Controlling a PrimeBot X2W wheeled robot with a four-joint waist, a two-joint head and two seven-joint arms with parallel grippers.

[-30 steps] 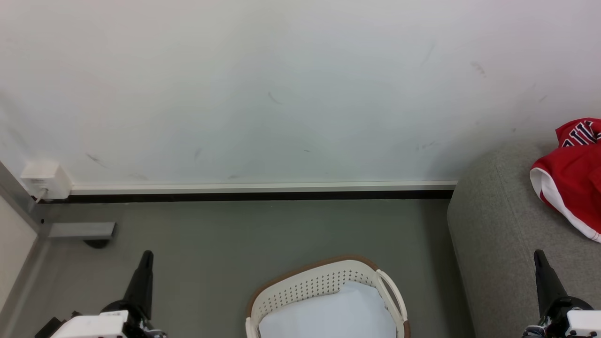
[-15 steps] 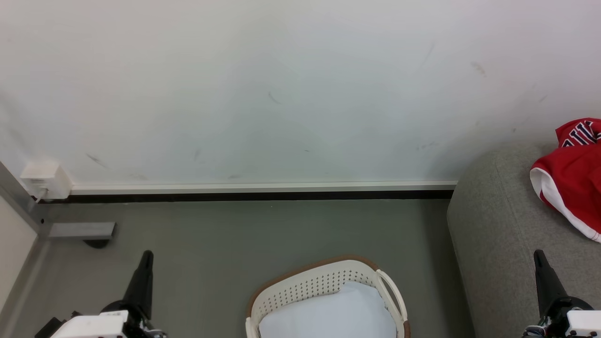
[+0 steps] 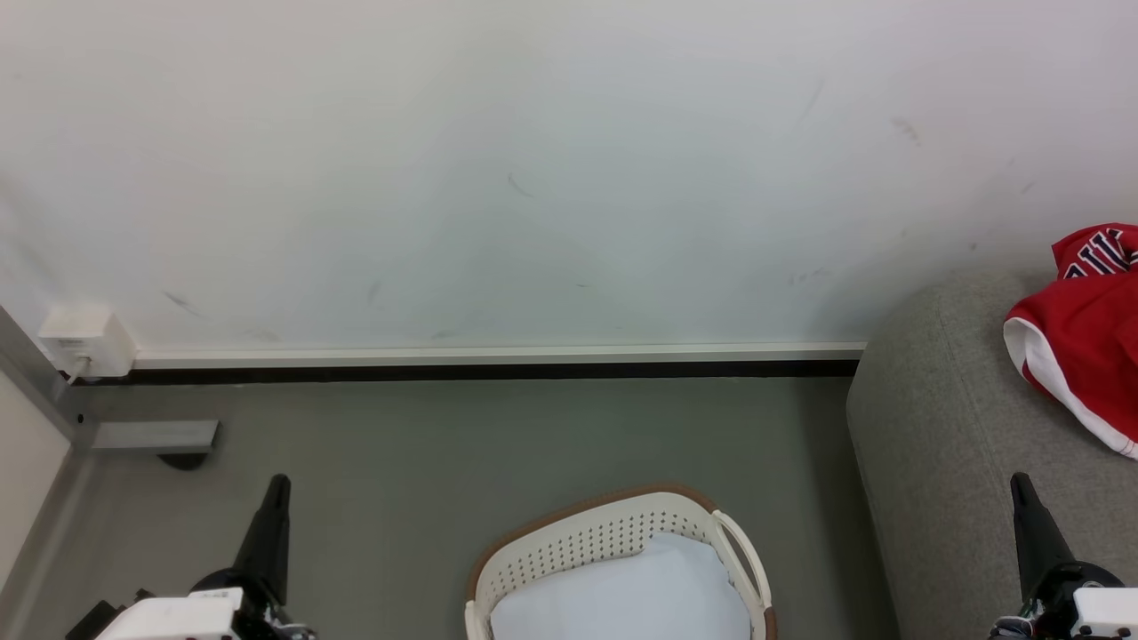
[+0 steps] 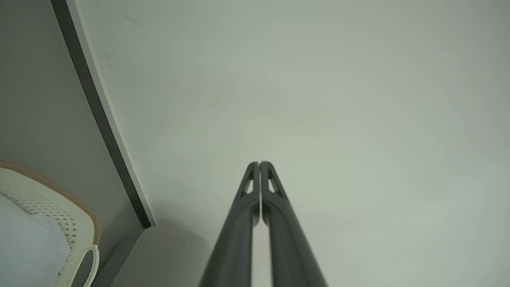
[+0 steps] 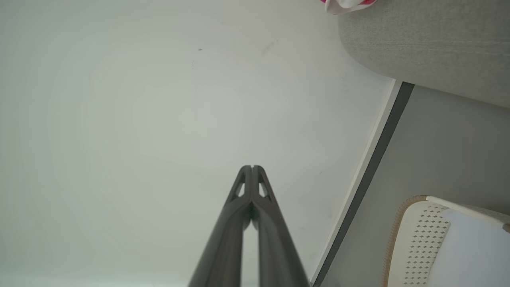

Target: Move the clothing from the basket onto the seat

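So, far left there's a small white box (image 3: 86,340) stuck low on the wall (image 3: 533,178), right above the baseboard (image 3: 498,356). Next over, the left gripper (image 3: 279,484) sits low over the grey floor (image 3: 444,436), its 2 dark fingers pressed tight together with nothing between them. Bottom middle is the basket (image 3: 569,538) on the floor, with a plain white cloth (image 3: 622,596) lying in it. Right of that is the seat (image 3: 942,427), a grey sofa whose rounded end is just beside the basket's handle. The right gripper (image 3: 1019,484) hangs in front of the sofa, also pinched closed and empty. The clothing (image 3: 1080,347), a red jersey with white trim, lies crumpled on the sofa at the far right edge, apart from both grippers.
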